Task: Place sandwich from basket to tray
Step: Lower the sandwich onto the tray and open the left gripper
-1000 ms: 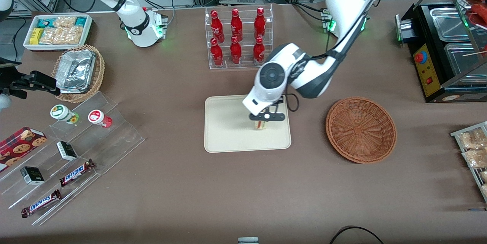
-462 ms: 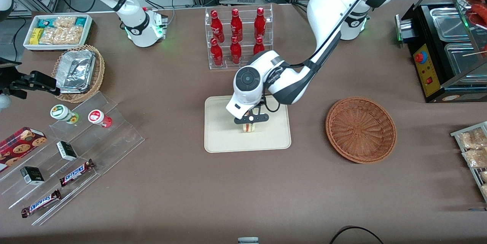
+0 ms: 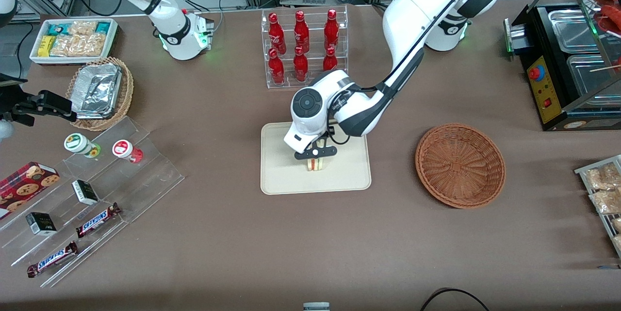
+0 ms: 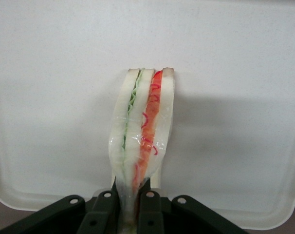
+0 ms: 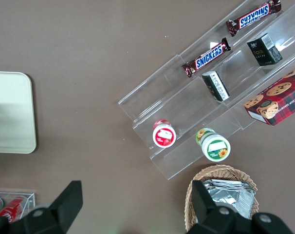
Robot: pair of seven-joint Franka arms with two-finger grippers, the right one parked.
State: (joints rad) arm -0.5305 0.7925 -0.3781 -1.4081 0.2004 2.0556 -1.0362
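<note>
From the front, the gripper [image 3: 316,156] stands over the middle of the smooth cream tray [image 3: 280,180], fingers clamped narrowly on the sandwich [image 3: 315,164], which seems to touch the tray. The round woven basket [image 3: 460,165] sits toward the working arm's end.

At the wrist, black fingers [image 4: 106,207] pinch the wrapped wedge (glossy film, green and red layers).

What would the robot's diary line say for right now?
pincer: shut on sandwich | position: over tray | basket: no sandwich in it | release: not yet
</note>
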